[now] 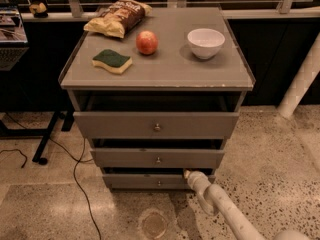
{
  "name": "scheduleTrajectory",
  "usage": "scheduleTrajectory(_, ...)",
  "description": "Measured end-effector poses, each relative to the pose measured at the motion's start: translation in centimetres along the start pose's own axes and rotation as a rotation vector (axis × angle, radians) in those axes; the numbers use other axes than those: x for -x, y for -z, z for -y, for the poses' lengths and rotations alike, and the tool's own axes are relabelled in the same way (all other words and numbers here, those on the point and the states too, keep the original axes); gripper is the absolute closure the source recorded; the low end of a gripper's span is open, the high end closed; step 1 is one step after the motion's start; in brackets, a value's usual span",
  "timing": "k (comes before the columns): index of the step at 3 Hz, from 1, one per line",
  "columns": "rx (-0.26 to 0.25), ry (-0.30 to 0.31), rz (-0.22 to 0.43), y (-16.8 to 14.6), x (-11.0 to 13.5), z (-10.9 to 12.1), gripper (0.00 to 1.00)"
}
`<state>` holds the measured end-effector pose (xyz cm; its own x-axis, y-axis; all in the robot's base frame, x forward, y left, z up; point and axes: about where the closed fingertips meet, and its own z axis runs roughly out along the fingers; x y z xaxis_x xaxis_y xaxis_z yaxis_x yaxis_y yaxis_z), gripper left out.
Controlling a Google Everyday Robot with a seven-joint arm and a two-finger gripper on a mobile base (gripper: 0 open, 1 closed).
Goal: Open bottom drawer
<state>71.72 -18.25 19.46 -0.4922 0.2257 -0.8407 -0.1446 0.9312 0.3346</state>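
Note:
The bottom drawer [140, 181] is the lowest and narrowest grey front of the cabinet, with a small round metal knob [159, 183] at its centre. It stands a little out, with a dark gap above it. My gripper [188, 174] reaches in from the lower right on a pale arm [220, 204]. Its tip is at the drawer's top edge, right of the knob, and covers the right part of the front.
The middle drawer [158, 158] and top drawer [156, 125] also stand partly out. On the cabinet top are a sponge [112, 61], an apple [147, 42], a white bowl [205, 43] and a chip bag [119, 17]. A black cable [80, 181] lies on the floor at left.

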Motion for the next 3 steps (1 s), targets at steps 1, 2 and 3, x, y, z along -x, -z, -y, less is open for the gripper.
scheduleTrajectory(1,-0.014,-0.016,-0.020,0.5,-0.1,0.7,1.00)
scheduleTrajectory(2,-0.014,-0.016,-0.020,0.7,0.1,0.7,1.00)
scheduleTrajectory(3,-0.023,-0.064,-0.053,2.5,-0.3,1.9,1.00)
